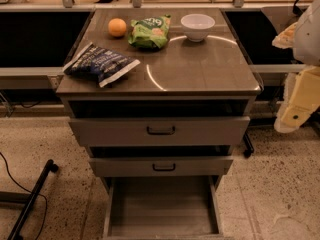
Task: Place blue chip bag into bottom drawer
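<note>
The blue chip bag (pixel 100 63) lies flat on the front left corner of the cabinet top, dark navy with white edges and lettering. The bottom drawer (pixel 162 211) is pulled out below the two handled drawers, and its grey floor is bare. My gripper (pixel 298 105) hangs at the right edge of the view, beside the cabinet's right side and higher than the cabinet top, well away from the bag. It holds nothing that I can see.
On the cabinet top (pixel 200 69) are an orange (pixel 117 27), a green chip bag (pixel 150 32) and a white bowl (pixel 197 26) along the back. The two upper drawers (pixel 160 130) stand slightly open. A black pole and cable (pixel 32 199) lie on the floor at left.
</note>
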Available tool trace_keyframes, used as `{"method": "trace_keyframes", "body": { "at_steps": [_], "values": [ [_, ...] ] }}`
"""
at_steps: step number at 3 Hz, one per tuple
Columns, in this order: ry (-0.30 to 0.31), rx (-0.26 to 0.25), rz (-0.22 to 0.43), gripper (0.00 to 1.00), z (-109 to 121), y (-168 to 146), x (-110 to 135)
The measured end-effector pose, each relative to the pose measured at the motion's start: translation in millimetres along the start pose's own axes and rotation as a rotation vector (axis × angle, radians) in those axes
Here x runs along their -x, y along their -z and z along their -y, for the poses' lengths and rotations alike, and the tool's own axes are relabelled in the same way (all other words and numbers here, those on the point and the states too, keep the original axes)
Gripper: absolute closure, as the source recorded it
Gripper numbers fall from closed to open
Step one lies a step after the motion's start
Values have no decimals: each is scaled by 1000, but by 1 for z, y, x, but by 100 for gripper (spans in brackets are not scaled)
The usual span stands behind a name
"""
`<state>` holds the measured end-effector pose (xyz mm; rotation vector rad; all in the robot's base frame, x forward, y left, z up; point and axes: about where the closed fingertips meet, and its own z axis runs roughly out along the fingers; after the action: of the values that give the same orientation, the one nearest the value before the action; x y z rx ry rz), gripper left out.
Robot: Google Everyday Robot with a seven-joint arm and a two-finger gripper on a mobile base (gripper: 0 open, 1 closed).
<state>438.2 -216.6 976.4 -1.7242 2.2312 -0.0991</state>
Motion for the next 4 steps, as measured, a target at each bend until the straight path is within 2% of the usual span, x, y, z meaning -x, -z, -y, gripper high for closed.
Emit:
{"method": "trace_keyframes", "body": {
  "at_steps": [3, 4],
  "values": [
    [-11, 15, -8, 0, -2, -7, 5],
    [-5, 14, 13, 0, 3, -12, 13]
  ]
}}
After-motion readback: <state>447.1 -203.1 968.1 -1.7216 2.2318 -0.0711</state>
